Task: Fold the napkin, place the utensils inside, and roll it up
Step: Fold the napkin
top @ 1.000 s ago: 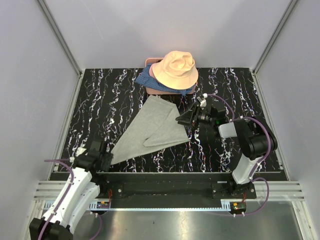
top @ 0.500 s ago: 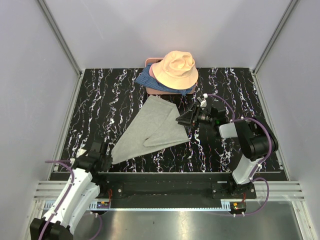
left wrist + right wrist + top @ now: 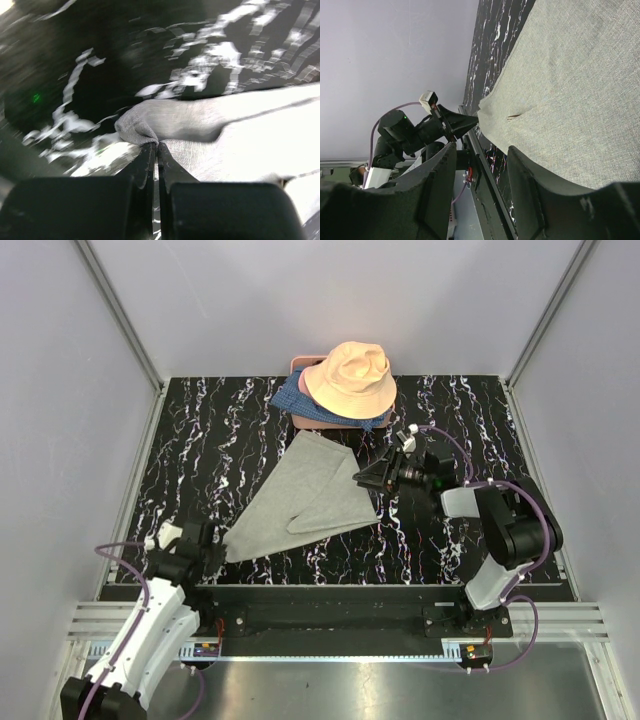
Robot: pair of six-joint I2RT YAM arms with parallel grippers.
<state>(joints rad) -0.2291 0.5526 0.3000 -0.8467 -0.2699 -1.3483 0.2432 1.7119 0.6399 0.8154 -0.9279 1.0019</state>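
- Napkin [image 3: 305,502] lies mid-table [image 3: 200,440], folded over into a rough triangle. Its long point runs to the near-left edge and a flap is doubled on top.
- Left claw [image 3: 156,146] is pinched tight on that near-left tip. In the wrist view the fingers meet w/ a small bunch of grey cloth caught between them.
- Right claw [image 3: 368,478] sits at the cloth's right corner, jaws roughly half apart. The wrist view shows cloth through the gap and nothing clamped that we can see.
- Handling, our read: very light, limp woven cloth w/ no stiffness. It'll drape and sag from any pinch point, and the layers may slide over each other.
- A corner grip is a good hold, but one corner alone will drag and skew the fold. We'd want the right claw on the opp corner or edge so both lift together.
- Weave looks matte and a bit grippy, so slip is unlikely. The risk is pinching only the top layer of the doubled part, so we'd take both.
- Pull low and slow, since the cloth bunches easily on this surface.
- Utensils: none in view in any cam, can't say where they are.
- Hat [image 3: 350,378] and blue cloth [image 3: 290,398] sit at the far edge, just past the napkin's top corner. We'd keep the lift clear of them.
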